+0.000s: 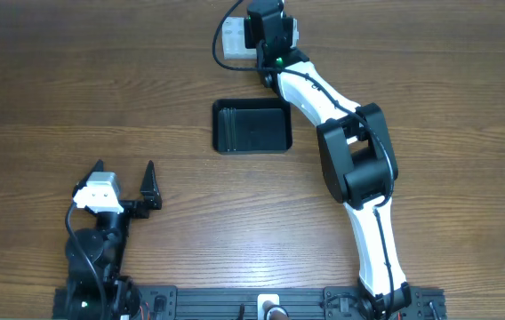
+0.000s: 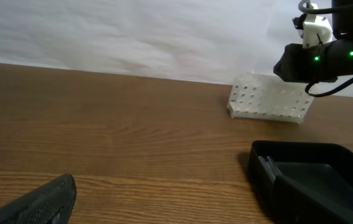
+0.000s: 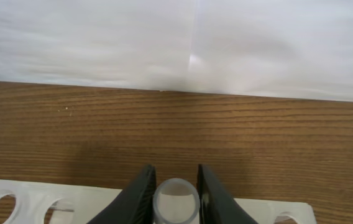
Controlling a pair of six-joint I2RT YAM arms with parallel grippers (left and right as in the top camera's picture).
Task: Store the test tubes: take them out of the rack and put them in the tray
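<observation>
The white test tube rack (image 1: 233, 37) stands at the far edge of the table; it shows as a perforated block (image 2: 270, 99) in the left wrist view. My right gripper (image 1: 266, 31) is directly above the rack (image 3: 33, 199), shut on the rim of a clear test tube (image 3: 176, 200) that is squeezed between its two black fingers (image 3: 138, 193). The black tray (image 1: 252, 127) lies nearer than the rack, at mid-table, and holds thin clear tubes along its left side. My left gripper (image 1: 126, 173) rests open near the front left, far from both, with nothing between its fingers (image 2: 40, 202).
The right arm (image 1: 350, 151) stretches diagonally from the front right up past the tray's right side. A white wall or sheet backs the table behind the rack. Bare wood surrounds the tray (image 2: 313, 177) on the left.
</observation>
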